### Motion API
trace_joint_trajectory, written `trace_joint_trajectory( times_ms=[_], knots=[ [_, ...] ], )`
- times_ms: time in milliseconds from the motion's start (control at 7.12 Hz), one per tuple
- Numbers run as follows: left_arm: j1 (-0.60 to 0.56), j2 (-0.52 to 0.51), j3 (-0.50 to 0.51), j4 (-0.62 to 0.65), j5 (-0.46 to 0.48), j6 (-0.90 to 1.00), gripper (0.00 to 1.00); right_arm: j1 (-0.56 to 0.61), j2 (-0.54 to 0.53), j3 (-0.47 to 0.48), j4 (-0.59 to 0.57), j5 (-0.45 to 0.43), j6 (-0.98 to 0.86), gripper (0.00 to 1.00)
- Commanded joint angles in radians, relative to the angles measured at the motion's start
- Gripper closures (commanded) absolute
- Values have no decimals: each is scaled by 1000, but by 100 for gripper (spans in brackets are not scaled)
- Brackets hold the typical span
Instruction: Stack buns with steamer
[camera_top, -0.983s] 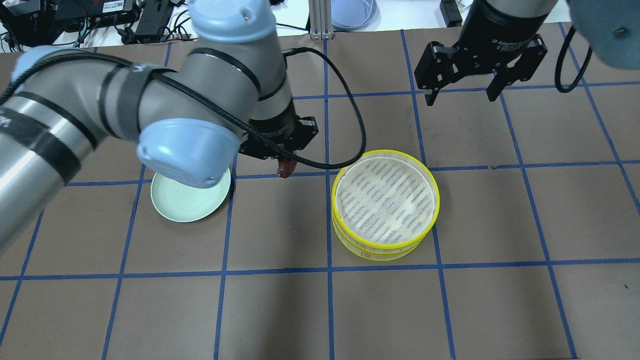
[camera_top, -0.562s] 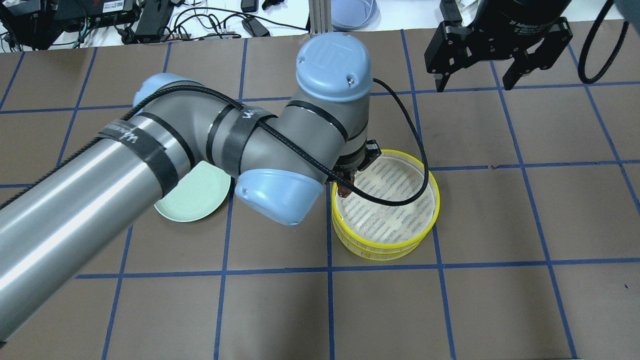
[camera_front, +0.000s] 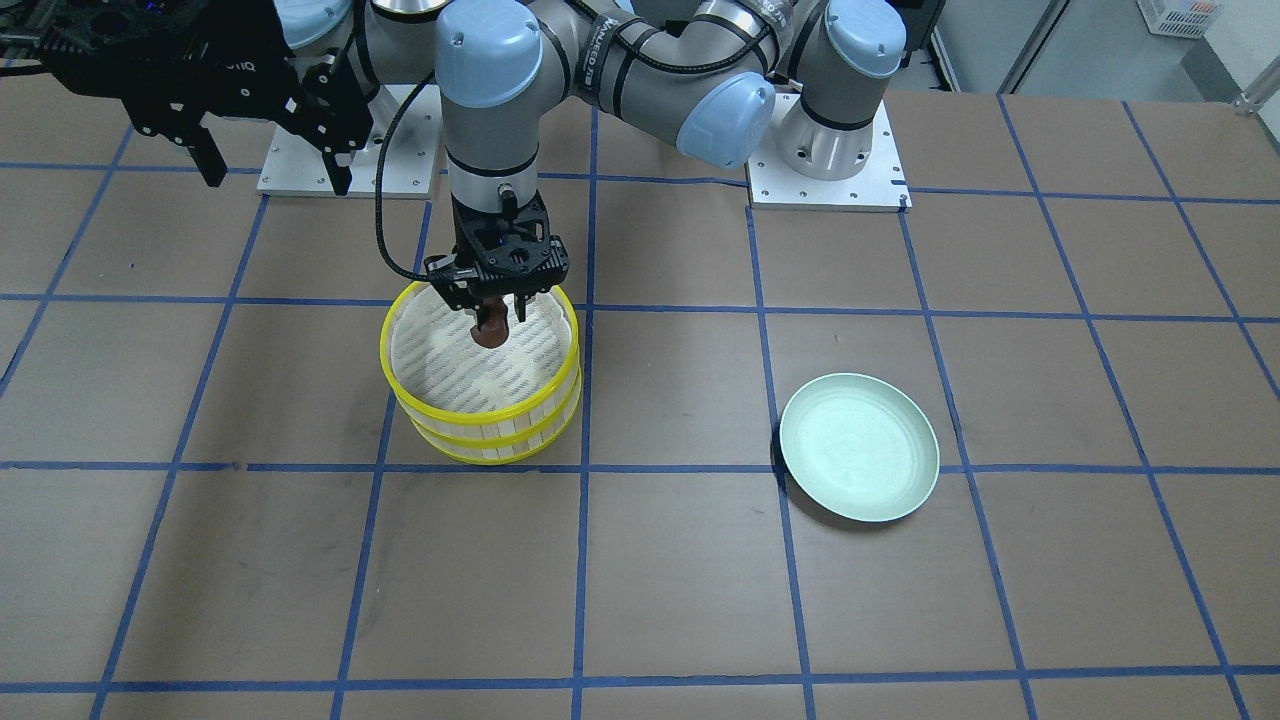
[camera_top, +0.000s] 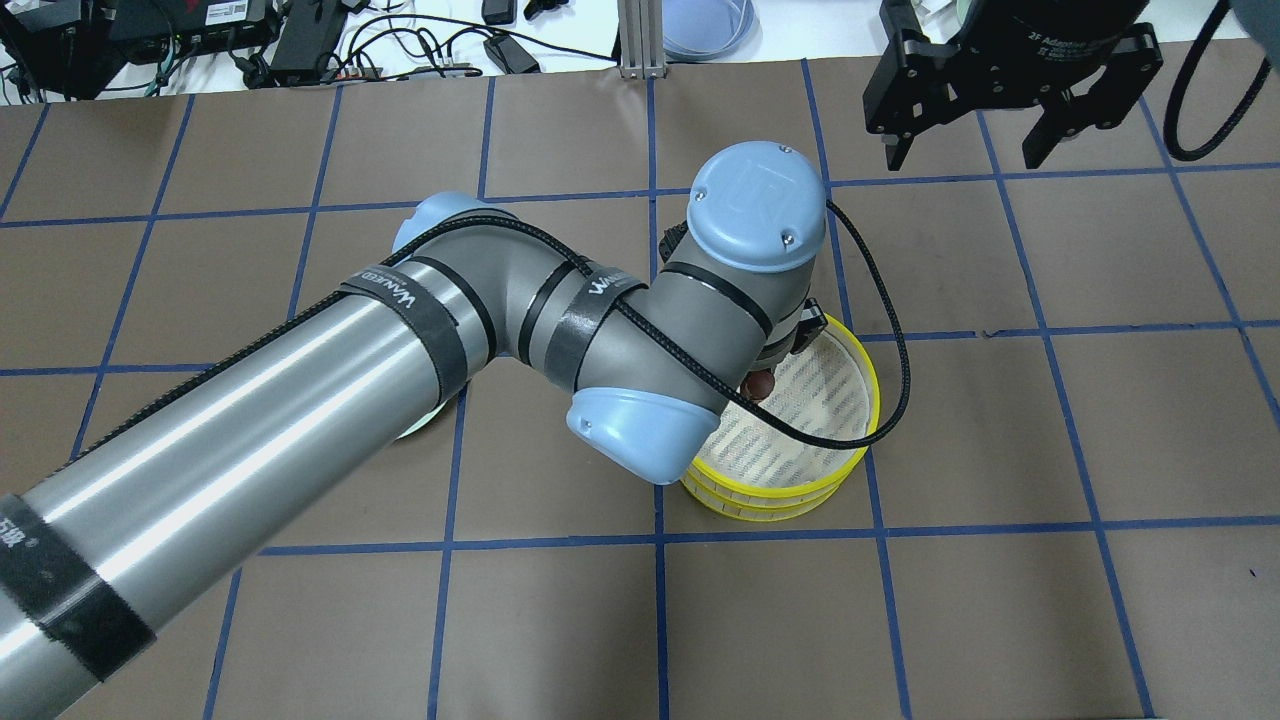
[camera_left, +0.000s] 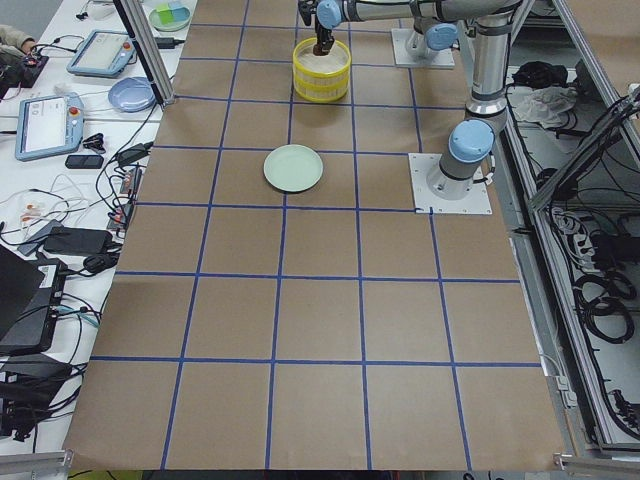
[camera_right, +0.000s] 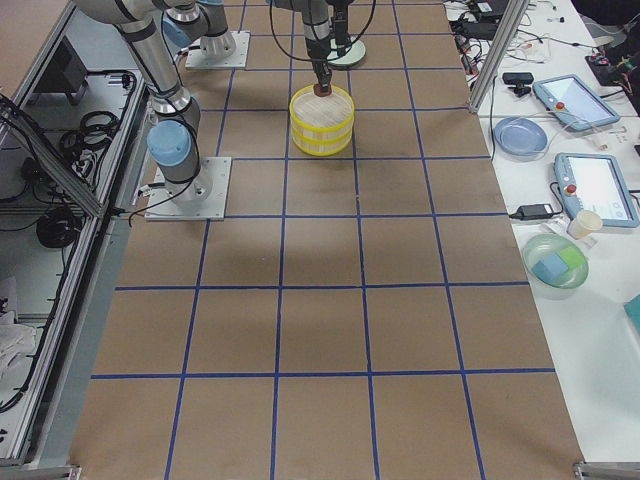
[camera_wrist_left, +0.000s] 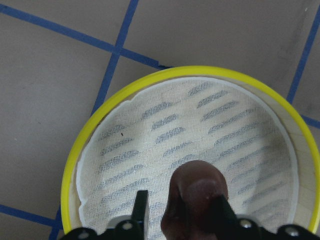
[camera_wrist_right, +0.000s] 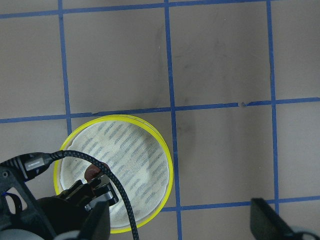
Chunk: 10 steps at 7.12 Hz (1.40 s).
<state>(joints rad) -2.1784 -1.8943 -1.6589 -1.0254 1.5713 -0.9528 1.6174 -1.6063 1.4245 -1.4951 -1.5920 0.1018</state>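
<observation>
The dark red-brown bun (camera_front: 490, 331) is betw. the fingers of the left gripper (camera_front: 492, 318), which are opening to release it. In the left wrist view it rests against the right finger, w/ a gap to the left one. It hangs inside the yellow rim of the steamer (camera_front: 478, 408), over the top tray and toward the plate's side, not at the centre. I cannot tell if its bottom touches the white cloth liner (camera_wrist_left: 165, 135) or is just above it.

The steamer is 2 trays, one stacked on the other, w/ rims nearly aligned. It stands on the brown table (camera_front: 700, 600) w/ the blue tape grid. The left arm reaches across to it, w/ the wrist pointing straight down.

The pale green plate (camera_front: 858, 445) lies flat on the table, well apart from the steamer, on the robot's left side.

The right gripper (camera_top: 962, 158) has its fingers spread wide and holds nothing. It is raised, on the robot's right of the steamer and apart from it.
</observation>
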Motion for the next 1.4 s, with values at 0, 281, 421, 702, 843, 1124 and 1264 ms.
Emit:
trace_joint_trajectory(
  times_ms=[0,281,421,702,843,1124,1264],
  knots=[
    [0,-2,-4,-4,10,11,0,-1,0,2,-8,-3,1,0],
    [14,23,-4,-9,15,73,0,-1,0,8,-10,-6,-1,0],
    [55,59,-2,-54,16,156,0,-1,0,8,-10,-8,-1,0],
    [188,166,7,-183,15,401,0,-1,0,10,-10,-9,1,0],
    [271,244,20,-278,15,542,0,-1,0,11,-8,-5,1,0],
    [447,334,104,-494,13,768,0,-1,0,17,-8,-3,1,0],
    [503,352,157,-553,12,816,0,-2,0,17,-7,-2,1,0]
  ],
)
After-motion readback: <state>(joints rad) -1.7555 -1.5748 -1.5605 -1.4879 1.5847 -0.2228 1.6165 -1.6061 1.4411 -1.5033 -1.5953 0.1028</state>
